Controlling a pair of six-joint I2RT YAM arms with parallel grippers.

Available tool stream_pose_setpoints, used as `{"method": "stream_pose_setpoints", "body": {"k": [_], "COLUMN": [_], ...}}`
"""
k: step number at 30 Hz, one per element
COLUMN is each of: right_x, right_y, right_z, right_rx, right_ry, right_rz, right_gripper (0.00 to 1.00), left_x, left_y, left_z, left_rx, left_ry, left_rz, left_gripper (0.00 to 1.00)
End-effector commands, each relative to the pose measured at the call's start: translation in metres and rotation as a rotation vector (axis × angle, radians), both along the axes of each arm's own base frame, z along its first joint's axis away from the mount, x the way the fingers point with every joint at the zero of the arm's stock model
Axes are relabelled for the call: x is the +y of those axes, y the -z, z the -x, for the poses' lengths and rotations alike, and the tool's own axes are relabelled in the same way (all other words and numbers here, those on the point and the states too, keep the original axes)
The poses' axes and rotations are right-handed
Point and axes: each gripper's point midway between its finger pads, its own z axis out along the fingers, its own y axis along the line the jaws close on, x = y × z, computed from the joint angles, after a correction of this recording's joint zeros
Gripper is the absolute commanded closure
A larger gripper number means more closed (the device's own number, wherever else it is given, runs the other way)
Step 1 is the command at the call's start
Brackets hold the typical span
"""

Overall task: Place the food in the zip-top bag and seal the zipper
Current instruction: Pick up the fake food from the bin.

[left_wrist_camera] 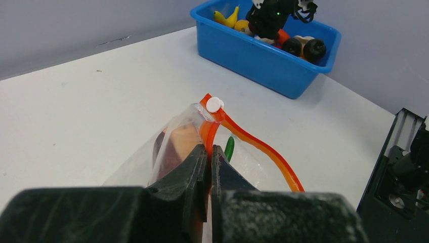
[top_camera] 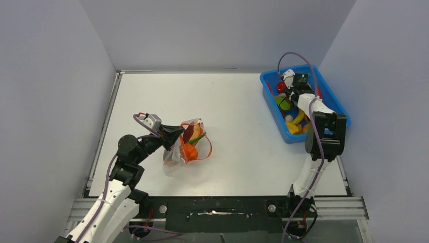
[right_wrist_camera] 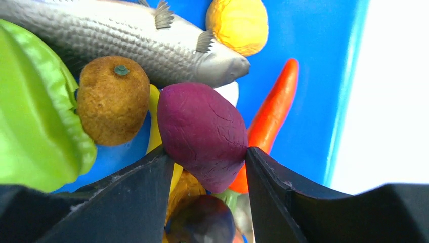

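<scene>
The left end effector [left_wrist_camera: 208, 152] is pinching the zipper [left_wrist_camera: 253, 144]; the right end effector [right_wrist_camera: 207, 167] is gripping purple food [right_wrist_camera: 202, 131] inside the far-right-corner tray [right_wrist_camera: 324, 76].

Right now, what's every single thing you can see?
table: one, white, under everything
zip-top bag: one, clear, left of middle
zipper: one, red-orange, bag's mouth
food in bag: a few, orange, green, dark red
tray: one, blue, far right
fish: one, silver, in tray
kiwi: one, brown, in tray
purple vegetable: one, purple, in tray
chilli: one, red-orange, in tray
bananas: two, yellow, in tray
left arm: one, black-white, jaws shut on zipper
right arm: one, black-white, jaws pressing both sides of purple vegetable
</scene>
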Motion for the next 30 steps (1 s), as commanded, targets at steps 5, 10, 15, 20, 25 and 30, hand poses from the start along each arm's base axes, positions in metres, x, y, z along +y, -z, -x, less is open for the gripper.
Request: {"method": "stream_pose_setpoints", "body": {"k": [5, 10, 15, 20, 25, 30], "right_x": [0.037, 0.073, 0.109, 0.152, 0.199, 0.247], "right_y": [-0.079, -0.109, -0.137, -0.153, -0.161, -0.176], "right_z": [0.016, 0.032, 0.053, 0.079, 0.101, 0.127], "right_rx": [-0.207, -0.310, -0.404, -0.455, -0.459, -0.470], "right_ry": [0.065, 0.049, -0.010, -0.083, -0.160, -0.289], "right_rz": [-0.127, -0.273, -0.442, -0.549, -0.666, -0.794], "right_gripper": [0.49, 0.48, 0.49, 0.50, 0.50, 0.49], "left_x": [0.001, 0.000, -0.001, -0.001, -0.001, -0.002], "left_y": [-0.021, -0.020, -0.019, -0.019, -0.016, -0.014], "left_z": [0.000, 0.000, 0.000, -0.001, -0.002, -0.004], "left_rx": [-0.078, -0.075, -0.068, -0.069, -0.059, -0.042], "left_ry": [-0.004, -0.002, 0.003, -0.002, -0.004, -0.003], "left_rz": [0.028, 0.030, 0.028, 0.026, 0.023, 0.033], "left_gripper": [1.00, 1.00, 1.00, 1.00, 1.00, 1.00]}}
